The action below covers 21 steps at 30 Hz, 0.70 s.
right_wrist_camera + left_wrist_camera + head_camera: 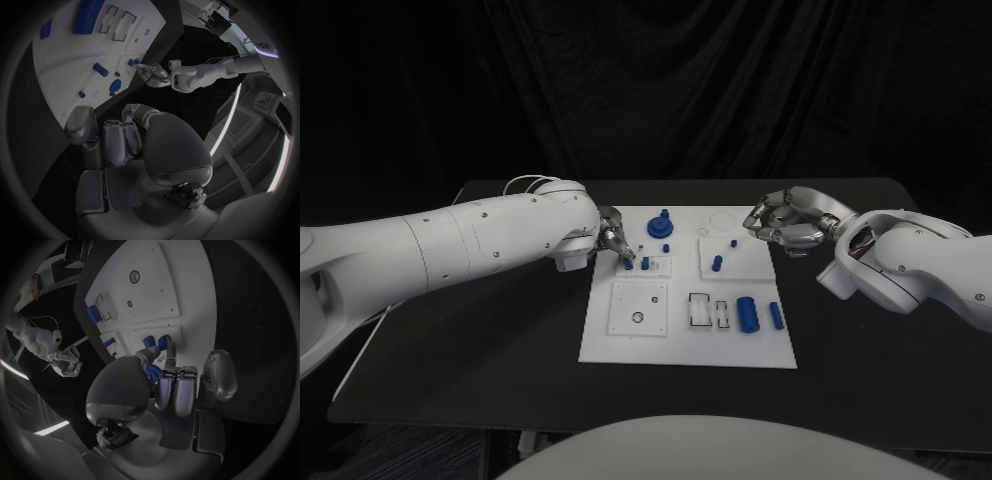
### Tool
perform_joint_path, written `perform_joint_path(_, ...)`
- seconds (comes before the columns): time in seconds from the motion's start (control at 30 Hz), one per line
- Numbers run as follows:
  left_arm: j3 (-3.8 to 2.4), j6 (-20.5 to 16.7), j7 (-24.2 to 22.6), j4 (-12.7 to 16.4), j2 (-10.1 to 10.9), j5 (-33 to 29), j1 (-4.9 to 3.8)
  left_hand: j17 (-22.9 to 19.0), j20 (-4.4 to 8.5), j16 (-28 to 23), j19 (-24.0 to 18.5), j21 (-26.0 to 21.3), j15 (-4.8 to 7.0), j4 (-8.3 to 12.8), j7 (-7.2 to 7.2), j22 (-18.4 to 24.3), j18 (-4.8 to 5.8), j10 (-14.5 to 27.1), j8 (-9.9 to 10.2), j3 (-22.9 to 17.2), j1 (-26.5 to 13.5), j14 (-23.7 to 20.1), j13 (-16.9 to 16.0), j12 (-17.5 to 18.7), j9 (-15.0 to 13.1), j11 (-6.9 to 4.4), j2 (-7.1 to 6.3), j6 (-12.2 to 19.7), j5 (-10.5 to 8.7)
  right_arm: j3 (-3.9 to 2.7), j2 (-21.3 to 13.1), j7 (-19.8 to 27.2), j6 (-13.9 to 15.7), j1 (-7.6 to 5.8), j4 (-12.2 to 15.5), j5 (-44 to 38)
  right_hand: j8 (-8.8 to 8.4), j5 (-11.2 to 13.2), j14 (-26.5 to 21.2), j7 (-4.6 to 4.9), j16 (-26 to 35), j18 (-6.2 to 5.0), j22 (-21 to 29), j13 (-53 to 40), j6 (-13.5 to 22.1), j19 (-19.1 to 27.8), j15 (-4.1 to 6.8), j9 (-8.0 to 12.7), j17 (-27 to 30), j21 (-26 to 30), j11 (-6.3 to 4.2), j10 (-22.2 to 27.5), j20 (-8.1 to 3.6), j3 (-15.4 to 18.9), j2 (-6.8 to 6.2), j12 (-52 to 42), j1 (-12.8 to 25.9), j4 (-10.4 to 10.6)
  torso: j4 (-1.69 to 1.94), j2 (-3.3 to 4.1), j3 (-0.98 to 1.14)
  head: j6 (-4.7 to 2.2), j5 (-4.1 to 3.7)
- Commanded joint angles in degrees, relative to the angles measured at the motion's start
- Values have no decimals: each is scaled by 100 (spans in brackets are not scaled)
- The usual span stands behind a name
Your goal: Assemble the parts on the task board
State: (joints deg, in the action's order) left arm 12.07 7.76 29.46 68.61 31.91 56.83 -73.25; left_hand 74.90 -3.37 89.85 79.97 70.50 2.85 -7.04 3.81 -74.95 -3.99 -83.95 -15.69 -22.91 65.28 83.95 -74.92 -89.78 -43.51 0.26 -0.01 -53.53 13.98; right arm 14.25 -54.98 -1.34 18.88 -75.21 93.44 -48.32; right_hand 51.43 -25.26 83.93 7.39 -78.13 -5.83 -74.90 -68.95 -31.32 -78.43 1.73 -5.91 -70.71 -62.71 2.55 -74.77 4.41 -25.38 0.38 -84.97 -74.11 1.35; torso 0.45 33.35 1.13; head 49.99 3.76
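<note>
The white task board (pixel 620 335) lies mid-table. My left hand (pixel 615 240) hangs over its upper left part; thumb and a fingertip (pixel 170 351) close round a small blue peg (pixel 164 343) standing in the board, next to a second peg (pixel 149 341). My right hand (pixel 783 222) hovers at the board's upper right edge with its fingers (pixel 115 140) curled in on nothing. A blue gear-like piece (pixel 661 224), a peg (pixel 717 264), a blue cylinder (pixel 749 313) and a thin blue bar (pixel 776 316) sit on the board.
A square inset plate (pixel 640 306) with a small hole and two narrow slots (pixel 698 308) occupy the board's lower half. Black table (pixel 473 360) stretches round the board on all sides, with its front edge near the bottom.
</note>
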Motion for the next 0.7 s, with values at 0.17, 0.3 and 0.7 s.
perform_joint_path(0.17, 1, 65, -123, 11, 12, -15, 22, 1510, -24, 15, -47, -81, -12, -274, 73, -854, -69, -605, 146, 187, -269, 605, -1508, -22, 84, 3, 13, -3, -57, -4, -3, -107, -76, 15, -5, -17, -38, -34, 71, -5, 34, -67, -287, 49, -54, 14, -1, 12, 32, 52, -3, 66, -4, -2, -34, 47, -36, 47, -1, 3, 0, 1, -1)
perform_joint_path(0.3, 1, 71, -123, 11, 19, -15, 22, 1510, -35, 15, -47, -107, -19, -441, 73, -856, -73, -605, 201, 313, -394, 605, -1508, -22, 108, 7, 42, -60, -62, -4, -4, -113, -85, 15, -5, -17, -38, -34, 71, -5, 34, -67, -287, 49, -54, 14, -1, 12, 32, 52, -3, 66, -4, -2, -34, 47, -36, 47, 3, 4, -2, 1, -5)
perform_joint_path(0.7, 1, 126, -122, 13, 41, -15, 23, 1510, -22, 15, -53, -146, 0, -349, 33, -856, -81, -605, 173, 318, -238, 605, -1508, -22, 31, -22, 54, -135, 220, -4, 1, -130, -117, 17, -10, -17, -49, -34, 66, -3, 43, -69, -282, 71, -56, 18, -2, 17, 47, 64, -2, 82, -3, -2, -36, 56, -36, 54, -2, 5, -1, 1, 2)
